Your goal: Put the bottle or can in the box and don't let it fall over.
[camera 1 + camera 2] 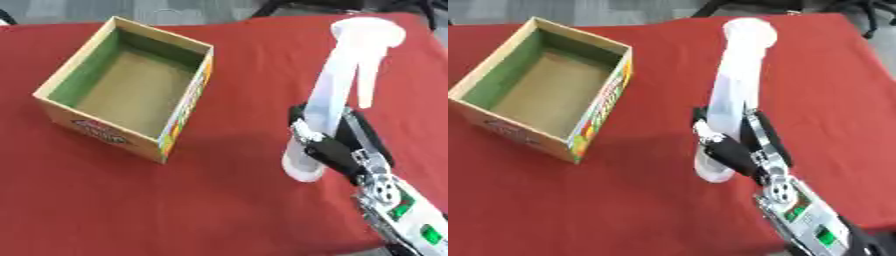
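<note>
Right hand [328, 145] is clasped round the lower part of a tall white bottle [335, 90], dark fingers [730, 150] curled across its front. Its arm runs in from the lower right corner and is cut off by the edge there; green patches show on its silver casing. Bottle stands on the red table [227, 200], right of centre, leaning toward the upper right in both views. Its base shows below the fingers, touching the cloth; the middle of the body is covered by the hand. Its top is a wide pale cap or trigger head, blurred; in the left eye view a pale strip hangs from it, and its form cannot be made out. Cardboard box [127, 85] sits open-topped at the upper left, well apart from the bottle, green inside walls, brown floor. Printing on its outer faces is too blurred to read. Left hand appears in neither view.
</note>
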Available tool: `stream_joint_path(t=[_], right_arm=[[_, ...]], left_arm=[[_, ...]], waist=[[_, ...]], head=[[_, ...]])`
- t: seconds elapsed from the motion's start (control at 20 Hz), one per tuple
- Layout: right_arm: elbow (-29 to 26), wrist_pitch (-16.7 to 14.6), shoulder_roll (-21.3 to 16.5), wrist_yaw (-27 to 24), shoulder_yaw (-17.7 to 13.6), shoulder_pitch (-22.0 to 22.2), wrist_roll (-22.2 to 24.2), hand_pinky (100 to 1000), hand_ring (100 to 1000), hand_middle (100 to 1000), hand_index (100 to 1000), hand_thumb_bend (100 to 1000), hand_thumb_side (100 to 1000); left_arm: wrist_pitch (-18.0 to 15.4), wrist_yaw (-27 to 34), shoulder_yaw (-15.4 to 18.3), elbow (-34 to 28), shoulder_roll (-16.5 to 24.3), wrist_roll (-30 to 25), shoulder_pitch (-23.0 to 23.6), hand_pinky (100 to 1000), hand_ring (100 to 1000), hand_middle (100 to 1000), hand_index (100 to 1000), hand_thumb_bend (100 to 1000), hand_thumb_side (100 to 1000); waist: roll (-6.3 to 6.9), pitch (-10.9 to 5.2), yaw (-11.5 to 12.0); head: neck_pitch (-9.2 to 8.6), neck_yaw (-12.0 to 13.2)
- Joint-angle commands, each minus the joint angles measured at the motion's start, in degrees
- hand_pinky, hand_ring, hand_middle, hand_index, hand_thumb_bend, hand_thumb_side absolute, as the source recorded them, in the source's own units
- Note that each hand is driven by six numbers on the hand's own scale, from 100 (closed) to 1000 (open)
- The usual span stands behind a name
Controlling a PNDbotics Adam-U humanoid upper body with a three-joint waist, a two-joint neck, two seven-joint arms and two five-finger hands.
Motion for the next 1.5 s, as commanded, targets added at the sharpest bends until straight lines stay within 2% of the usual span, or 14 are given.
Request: stream_joint_path(t=[0.05, 0.25, 0.4, 0.65, 1.0, 1.15, 1.35, 1.5], right_arm=[[-0.6, -2.1, -4.9, -0.7, -2.5, -1.4, -0.3, 847, 615, 130, 134, 100, 374], [-0.6, -5.3, -10.7, -6.2, -5.3, -4.1, -2.0, 843, 604, 131, 136, 100, 405], [-0.6, -5.4, -14.3, -10.3, -7.5, -6.4, -3.7, 832, 593, 131, 137, 100, 412], [-0.6, -2.3, -18.0, -16.1, -10.0, -10.2, -6.9, 819, 583, 132, 138, 100, 416], [-0.6, 0.7, -22.6, -19.2, -12.4, -13.4, -11.9, 809, 576, 137, 144, 100, 416], [-0.6, 2.3, -24.3, -19.9, -12.8, -13.9, -14.2, 802, 568, 140, 147, 100, 410], [-0.6, 6.5, -26.4, -19.5, -13.7, -14.7, -20.6, 800, 557, 141, 148, 100, 408], [-0.5, 6.8, -27.2, -20.8, -13.6, -15.5, -23.4, 797, 557, 141, 148, 100, 410]], left_arm=[[0.0, -0.1, 0.2, -1.1, 0.4, -0.1, -1.2, 483, 1000, 1000, 695, 311, 928], [0.0, 0.0, 0.2, -1.1, 0.0, 0.0, -1.8, 483, 1000, 1000, 695, 314, 928], [0.0, 0.2, 0.2, -1.1, -0.3, 0.0, -2.4, 485, 1000, 1000, 695, 318, 931], [-0.1, 0.5, 0.0, -1.1, -1.0, -0.1, -3.5, 485, 1000, 1000, 695, 323, 932], [-0.1, 1.0, -1.0, -1.1, -1.8, -1.1, -6.0, 486, 1000, 1000, 695, 326, 932], [-0.2, 1.1, -1.8, -1.1, -2.0, -2.0, -7.4, 486, 1000, 1000, 695, 325, 931], [-0.7, 1.3, -2.8, -1.1, -2.3, -3.1, -9.9, 489, 1000, 1000, 696, 327, 926], [-1.0, 1.6, -3.3, -1.1, -2.9, -3.7, -11.7, 491, 1000, 1000, 696, 332, 922]], waist=[[0.02, -0.97, 0.4], [-0.15, -0.57, 1.1], [-0.26, -0.17, 1.9], [-0.46, 0.44, 3.2], [-1.20, 1.82, 5.6], [-2.15, 2.75, 7.4], [-3.65, 4.20, 10.6], [-4.91, 5.18, 13.4]], head=[[-0.60, 0.0], [-1.33, -0.2], [-1.89, -0.5], [-2.46, -1.6], [-4.21, -3.4], [-5.20, -4.7], [-6.72, -6.5], [-7.64, -8.4]])
